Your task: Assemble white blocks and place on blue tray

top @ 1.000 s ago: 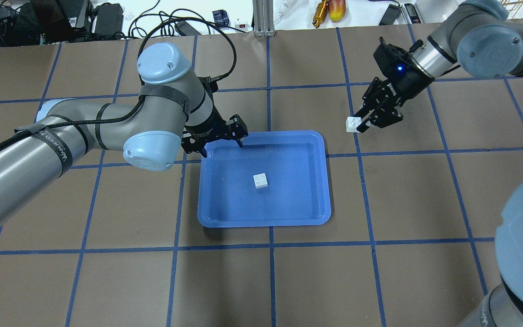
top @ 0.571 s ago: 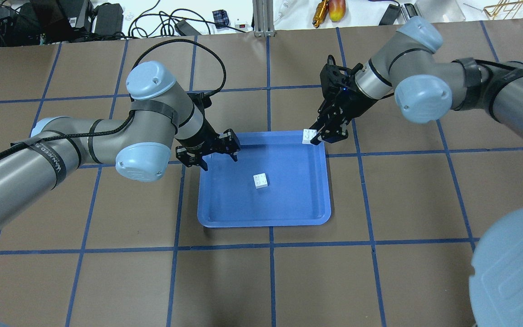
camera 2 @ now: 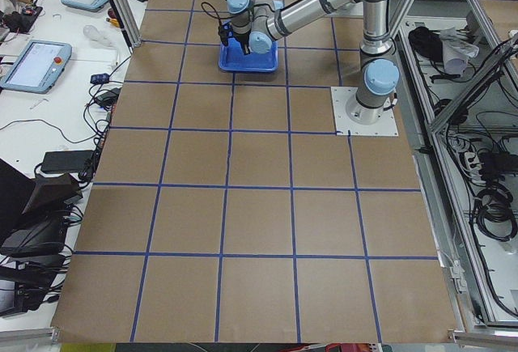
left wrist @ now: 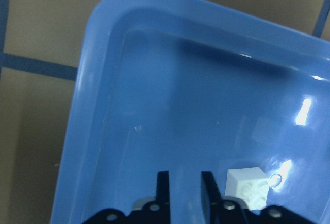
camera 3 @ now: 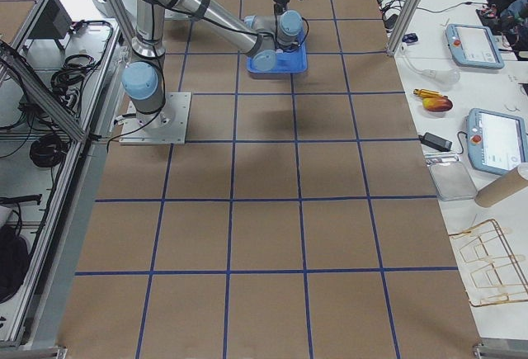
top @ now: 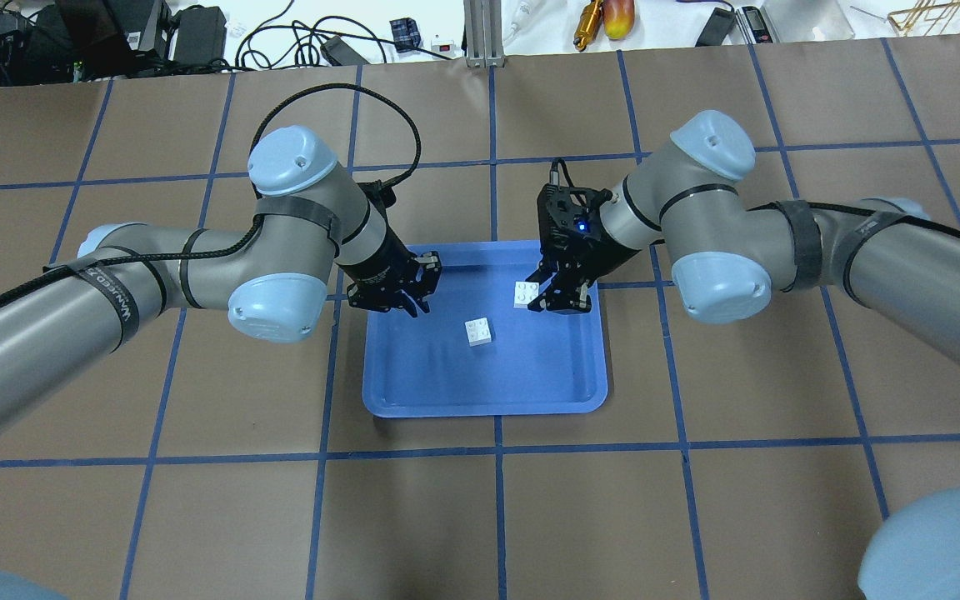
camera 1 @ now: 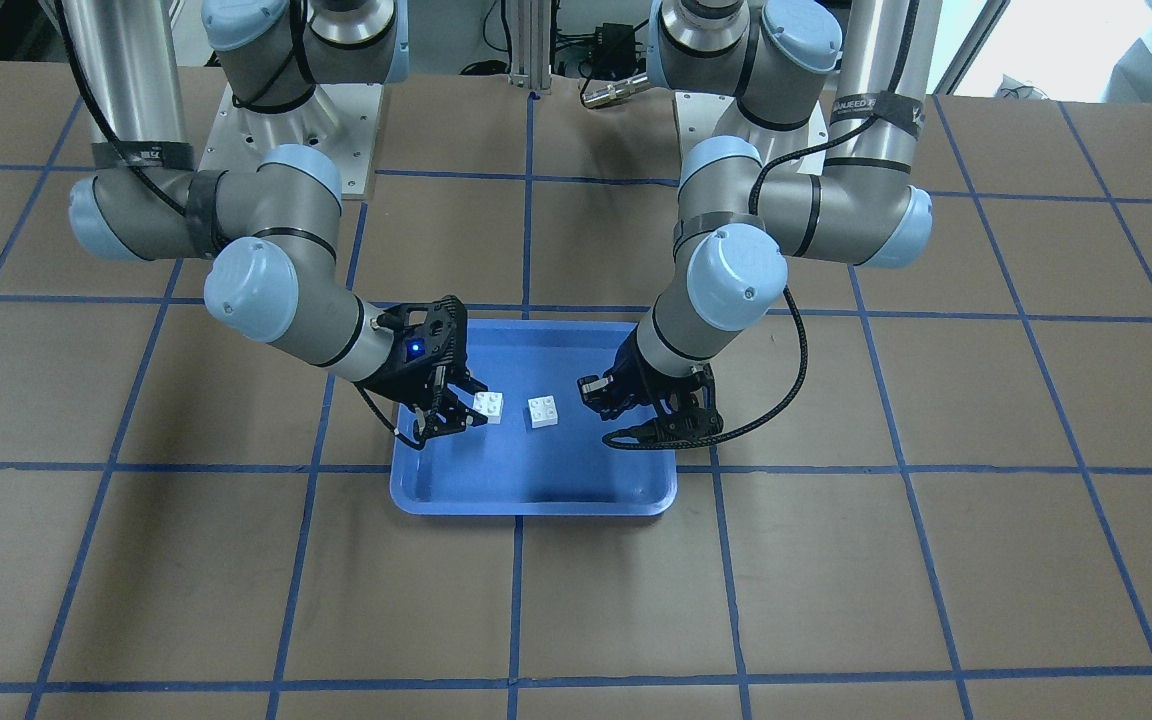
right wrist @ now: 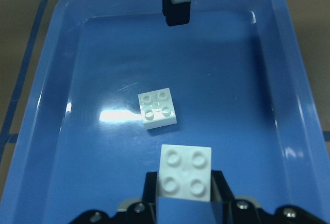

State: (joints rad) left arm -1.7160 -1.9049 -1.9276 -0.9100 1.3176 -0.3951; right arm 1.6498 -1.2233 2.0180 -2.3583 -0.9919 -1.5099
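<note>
Covering the table (top: pixel 197 517) was brown paper, ruled into large squares by blue tape. Black cables (top: pixel 280 33) were heaped on a white bench past its far edge, and handheld screens (camera 3: pixel 474 45) lay on a side bench.

From both table ends the blue tray (top: pixel 397 375) was seen only as a small patch behind the arms' joints, and little of the fingers could be made out there. Only one corner of the tray was caught in the left wrist view, where the loose block (top: pixel 478 331) was partly cut off by the dark gripper body.

The tray was smooth, glossy plastic, with rounded corners and a shallow raised rim. The loose block, square with four round studs, lay flat on the tray's floor near the middle. The held block (right wrist: pixel 184 175), of the same shape, was pinched studs-up between the right fingers (right wrist: pixel 151 188) over the tray, just beside the loose block and apart from it. It cleared the floor. The left fingers (left wrist: pixel 163 190) were parted by a narrow gap, with nothing between them, over the tray's opposite side.
</note>
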